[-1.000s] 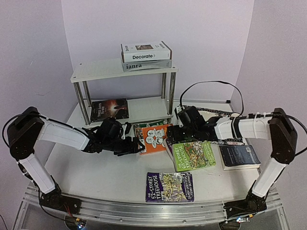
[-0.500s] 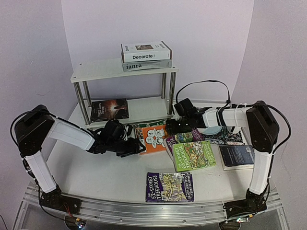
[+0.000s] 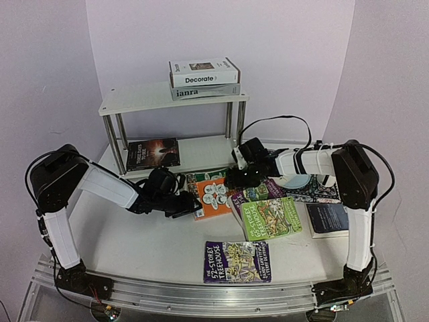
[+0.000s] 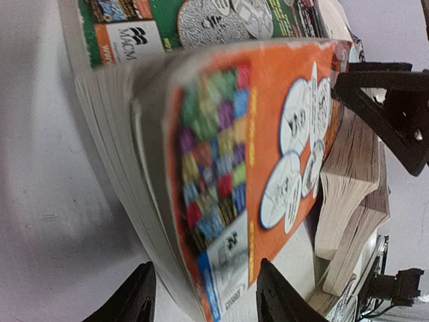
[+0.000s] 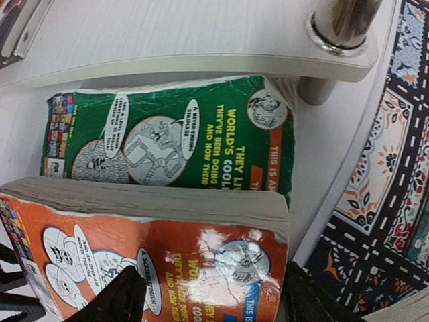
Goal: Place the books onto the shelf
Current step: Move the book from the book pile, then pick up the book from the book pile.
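An orange paperback (image 3: 214,194) lies on a green one (image 3: 204,177) in front of the white shelf (image 3: 134,102). My left gripper (image 3: 190,203) is at its left edge. In the left wrist view the left gripper (image 4: 204,298) stands open astride the orange book's (image 4: 268,154) corner, with gaps on both sides. My right gripper (image 3: 236,180) is at the book's right edge. In the right wrist view the right gripper (image 5: 211,298) is open, one finger over the orange cover (image 5: 167,261), the other just past its edge. "Decorate" (image 3: 203,71) and "ianra" (image 3: 201,90) lie on the top tier, and a dark book (image 3: 153,153) on the lower one.
A green Treehouse book (image 3: 270,218), a purple one (image 3: 236,261) and a navy book (image 3: 333,219) lie on the table (image 3: 134,248). The patterned placemat (image 3: 308,192) sits under the right arm. A chrome shelf leg (image 5: 338,27) stands close beyond the right fingers.
Both grippers have closed in on the orange book, the right one moving left toward the shelf leg. Both pairs of jaws have narrowed.
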`<state>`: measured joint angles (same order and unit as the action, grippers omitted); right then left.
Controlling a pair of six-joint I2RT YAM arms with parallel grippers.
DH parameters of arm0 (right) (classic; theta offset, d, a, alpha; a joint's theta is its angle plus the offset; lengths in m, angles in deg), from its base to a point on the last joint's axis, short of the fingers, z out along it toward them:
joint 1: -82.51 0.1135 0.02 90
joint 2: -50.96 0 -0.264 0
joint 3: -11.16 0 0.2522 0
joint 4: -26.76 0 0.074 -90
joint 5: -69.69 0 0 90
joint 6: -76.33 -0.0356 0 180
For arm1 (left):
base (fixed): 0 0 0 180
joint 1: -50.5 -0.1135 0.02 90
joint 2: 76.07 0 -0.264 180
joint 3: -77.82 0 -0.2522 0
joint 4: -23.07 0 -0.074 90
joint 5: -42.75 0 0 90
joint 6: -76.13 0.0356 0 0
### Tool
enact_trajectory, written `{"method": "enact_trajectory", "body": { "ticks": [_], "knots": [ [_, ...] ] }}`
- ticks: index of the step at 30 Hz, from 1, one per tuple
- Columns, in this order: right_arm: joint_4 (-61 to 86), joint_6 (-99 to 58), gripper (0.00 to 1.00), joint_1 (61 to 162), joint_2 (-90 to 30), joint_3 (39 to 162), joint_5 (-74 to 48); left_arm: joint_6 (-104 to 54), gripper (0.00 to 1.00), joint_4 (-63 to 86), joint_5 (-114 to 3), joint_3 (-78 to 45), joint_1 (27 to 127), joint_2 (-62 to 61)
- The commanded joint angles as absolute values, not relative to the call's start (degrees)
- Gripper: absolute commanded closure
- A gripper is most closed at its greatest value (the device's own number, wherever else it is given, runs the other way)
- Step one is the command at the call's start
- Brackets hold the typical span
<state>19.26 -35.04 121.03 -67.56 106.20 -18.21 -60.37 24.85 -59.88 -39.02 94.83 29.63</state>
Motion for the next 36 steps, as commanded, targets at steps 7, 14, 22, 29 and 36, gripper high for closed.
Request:
{"method": "enact_trajectory", "body": {
  "ticks": [7,14,22,29,36],
  "knots": [
    [19.0,-38.0,0.27,126.1,-64.9,106.4,-12.7,-60.6,0.48,27.6,-50.8,-48.9,93.3,14.8],
    [14.3,-36.8,0.15,126.1,-55.9,101.2,-25.7,-58.1,0.47,27.5,-49.6,-54.2,92.5,6.6],
    [4.6,-38.9,0.09,126.1,-39.8,88.3,-39.8,-54.7,0.39,27.3,-51.9,-56.3,92.4,1.3],
    [-3.7,-42.5,0.08,125.7,-27.6,78.9,-42.4,-53.4,0.29,27.4,-60.4,-53.3,92.5,8.1],
    [-5.9,-48.9,0.08,125.7,-20.5,72.0,-34.6,-51.9,0.14,27.3,-64.2,-52.0,92.7,10.2]
  ]
}}
